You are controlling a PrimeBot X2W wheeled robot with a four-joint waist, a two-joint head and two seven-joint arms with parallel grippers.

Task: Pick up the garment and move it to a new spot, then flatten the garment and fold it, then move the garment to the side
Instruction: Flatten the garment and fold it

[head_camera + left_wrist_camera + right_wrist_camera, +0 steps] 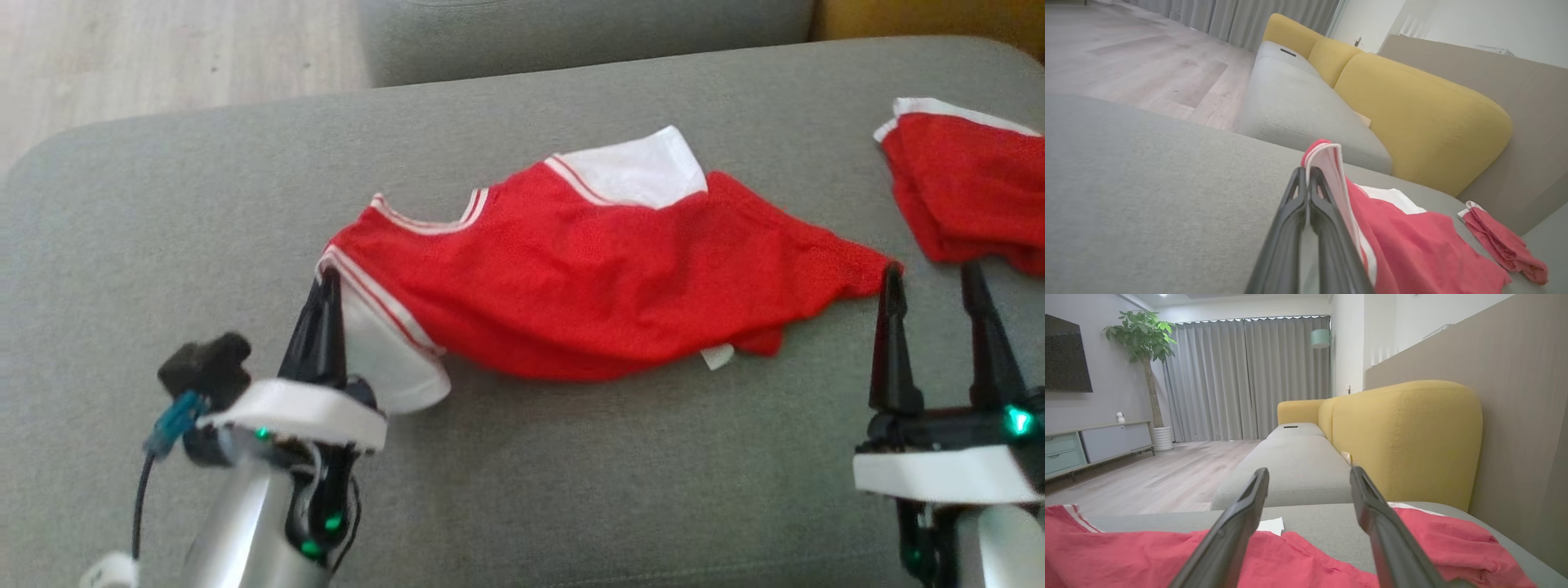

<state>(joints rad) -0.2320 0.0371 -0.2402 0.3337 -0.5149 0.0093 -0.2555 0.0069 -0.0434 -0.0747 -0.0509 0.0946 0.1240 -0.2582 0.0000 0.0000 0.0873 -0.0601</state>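
Note:
A red jersey with white trim [588, 278] lies crumpled across the grey sofa cushion [163, 204]. My left gripper [326, 282] is shut on the jersey's white-edged left corner [1327, 163], which stands lifted above the cushion. My right gripper [935, 273] is open at the jersey's right tip, its left finger touching the cloth and nothing between its fingers [1249, 506]. The red cloth [1147, 555] lies under and before those fingers in the right wrist view.
A second red and white garment [963, 192] lies on the cushion at the far right, also [1502, 241]. Yellow backrest cushions [1404, 437] rise behind the seat. Wooden floor [163, 57] lies beyond the cushion's left edge.

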